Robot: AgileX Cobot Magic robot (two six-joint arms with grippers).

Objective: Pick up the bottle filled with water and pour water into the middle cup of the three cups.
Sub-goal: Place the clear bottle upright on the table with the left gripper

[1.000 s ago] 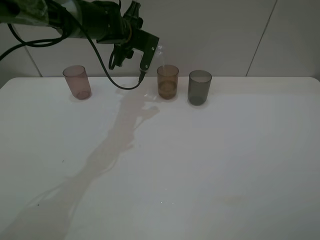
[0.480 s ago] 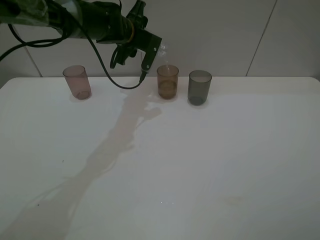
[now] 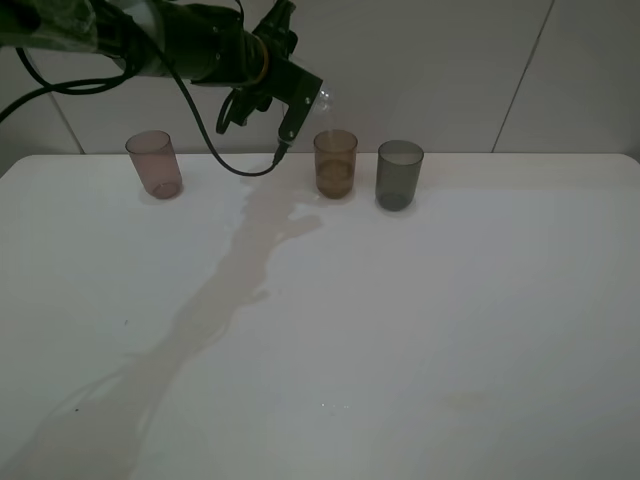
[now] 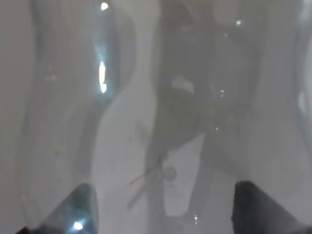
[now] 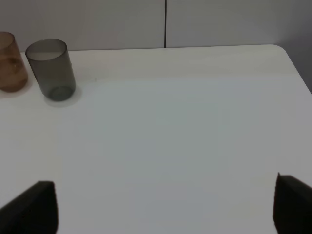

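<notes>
My left gripper (image 3: 303, 98) is shut on the clear bottle (image 3: 322, 97) and holds it tipped sideways. The bottle's mouth is above and just left of the amber-orange middle cup (image 3: 335, 163), which holds some water. In the left wrist view the bottle (image 4: 161, 97) fills the picture between my fingertips (image 4: 73, 209). The pinkish-brown cup (image 3: 154, 164) stands at the left of the row and the dark grey cup (image 3: 399, 174) at the right. My right gripper (image 5: 163, 207) is open and empty over the table. It sees the grey cup (image 5: 50, 69) and the amber cup (image 5: 9, 61).
The white table (image 3: 420, 330) runs back to a tiled wall behind the cups. A black cable (image 3: 235, 165) hangs from my left arm between the pinkish-brown and amber cups. The table's right corner (image 5: 285, 53) shows in the right wrist view.
My left gripper has risen a little and turned, tipping the bottle further over the amber cup. The cups have not moved.
</notes>
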